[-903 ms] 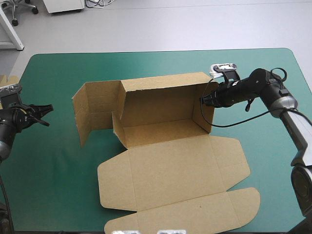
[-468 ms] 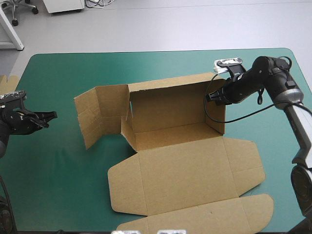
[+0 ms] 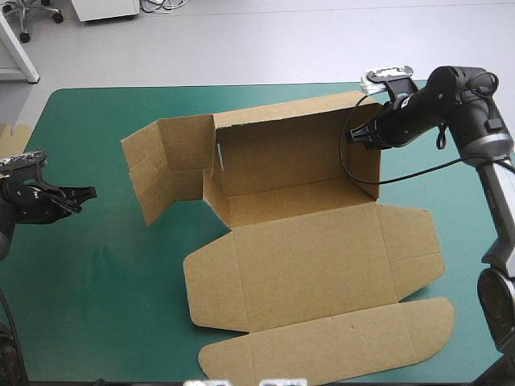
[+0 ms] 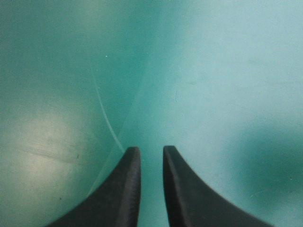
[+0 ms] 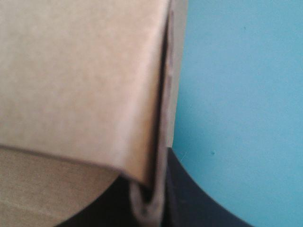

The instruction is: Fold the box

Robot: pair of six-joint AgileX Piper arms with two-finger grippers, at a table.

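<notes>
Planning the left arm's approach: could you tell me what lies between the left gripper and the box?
Only bare teal-green cover, from left gripper to box, in the high view.

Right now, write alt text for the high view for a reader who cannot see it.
A half-formed brown box sits on a teal-green table, back and right walls raised, lid flat toward the near edge. The right gripper is shut on the right wall's top edge; the left gripper is near the table's left edge, apart from the box.

Left of the box (image 3: 306, 265), the teal-green cover (image 3: 96, 281) lies bare.
</notes>
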